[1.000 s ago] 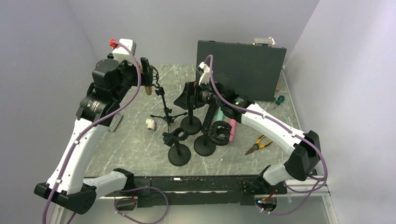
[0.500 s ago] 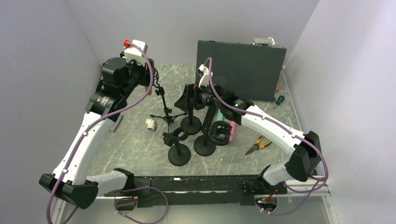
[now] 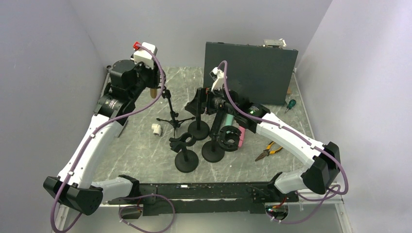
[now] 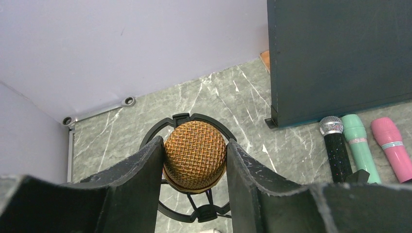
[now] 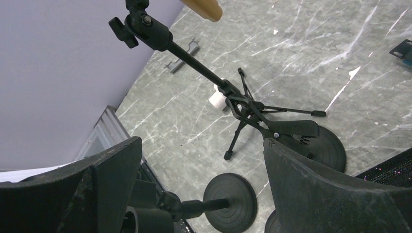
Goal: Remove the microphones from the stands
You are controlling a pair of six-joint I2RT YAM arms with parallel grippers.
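Note:
The gold microphone (image 4: 194,155) has a mesh head and sits between my left gripper's (image 4: 194,142) fingers, which are shut on it. The stand's black ring mount (image 4: 180,117) shows around and behind the head, and I cannot tell if the body is still in it. In the top view my left gripper (image 3: 152,83) holds the microphone (image 3: 153,93) at the top of the small tripod stand (image 3: 172,116). The microphone's gold lower end (image 5: 204,7) shows beside the stand's clamp knob (image 5: 145,26). My right gripper (image 3: 195,103) is open and empty, just right of the tripod stand (image 5: 243,104).
Three round-base stands (image 3: 187,158) (image 3: 214,145) (image 3: 198,127) stand mid-table. A black board (image 3: 250,73) is at the back. Black, green and pink microphones (image 4: 335,145) (image 4: 357,141) (image 4: 388,143) lie by it. Pliers (image 3: 268,149), a screwdriver (image 3: 290,104) and a small white part (image 3: 156,128) lie about.
My left wrist has swung right and forward and the gripper has just shut on the microphone. My right gripper has shifted slightly to the right.

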